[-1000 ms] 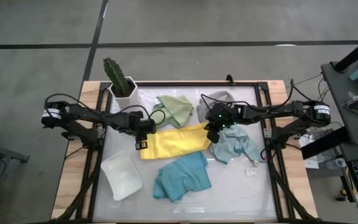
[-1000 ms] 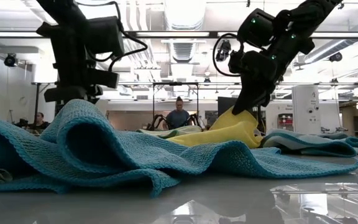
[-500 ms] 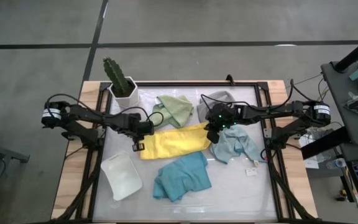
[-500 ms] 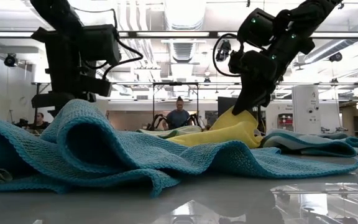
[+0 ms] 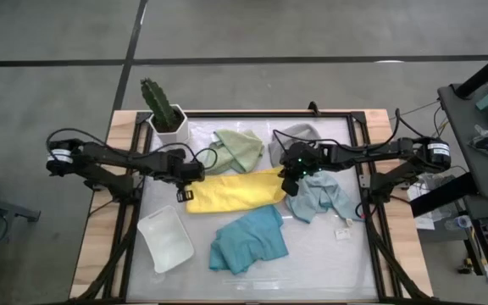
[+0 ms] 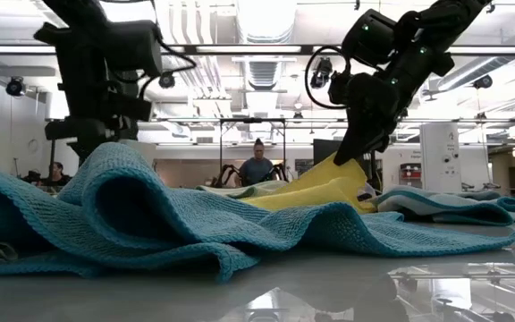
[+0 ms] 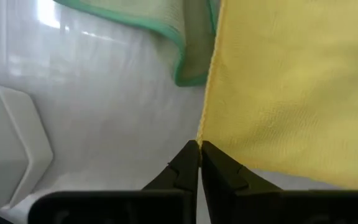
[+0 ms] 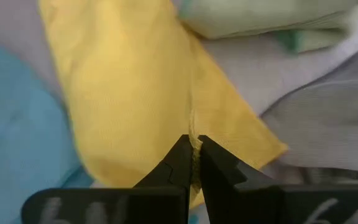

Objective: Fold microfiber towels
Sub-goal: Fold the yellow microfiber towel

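The yellow towel (image 5: 231,191) lies stretched across the table's middle between my two grippers. My left gripper (image 5: 184,195) is shut on its left end, my right gripper (image 5: 290,181) on its right end. In the low view the right gripper (image 6: 347,157) holds that end of the yellow towel (image 6: 325,190) raised. The sage green towel (image 5: 240,148) and the grey towel (image 5: 299,135) lie crumpled behind it. The pale blue towel (image 5: 318,197) is to the right and the teal towel (image 5: 248,240) in front. My left gripper pinches the yellow towel's left edge (image 7: 202,132) between its two fingertips, coming from above on a steep slant. The cloth runs away from the fingers toward the right gripper, smooth and nearly flat. My right gripper pinches the towel's right end (image 8: 192,138) between its two fingers, slanting down from the table's right. A ridge in the cloth rises from the fingers. That end is lifted off the table (image 6: 340,170) and the cloth slopes down from it.
A potted cactus (image 5: 163,108) stands at the far left corner. A white tray (image 5: 166,240) lies at the near left, just in front of the left gripper. A small tag (image 5: 343,233) lies near the pale blue towel. People show in the room beyond (image 6: 256,166).
My left gripper has shut on the yellow towel's left end and gone toward the table's left edge. It drew that end along, so the towel now lies longer and flatter. The right end has stayed raised in my right gripper.
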You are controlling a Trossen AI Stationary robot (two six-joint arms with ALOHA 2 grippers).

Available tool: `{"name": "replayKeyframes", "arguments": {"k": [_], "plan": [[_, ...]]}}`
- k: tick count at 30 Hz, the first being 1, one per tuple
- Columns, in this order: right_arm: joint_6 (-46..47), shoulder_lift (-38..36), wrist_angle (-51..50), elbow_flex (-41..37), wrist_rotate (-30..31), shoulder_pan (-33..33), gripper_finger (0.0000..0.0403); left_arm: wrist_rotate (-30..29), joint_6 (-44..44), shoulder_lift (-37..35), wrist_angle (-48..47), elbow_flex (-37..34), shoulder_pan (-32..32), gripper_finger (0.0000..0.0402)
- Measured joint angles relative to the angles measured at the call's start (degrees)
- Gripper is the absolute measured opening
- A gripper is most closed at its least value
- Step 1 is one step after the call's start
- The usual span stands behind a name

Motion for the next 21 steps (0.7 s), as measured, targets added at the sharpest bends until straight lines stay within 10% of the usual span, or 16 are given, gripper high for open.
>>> {"name": "replayKeyframes", "arguments": {"k": [21], "plan": [[-2.55, 2.93, 0.51, 0.08, 10.54, -0.12, 0.0018, -3.72, -4.47, 4.6, 6.15, -2.87, 0.0, 0.0]]}}
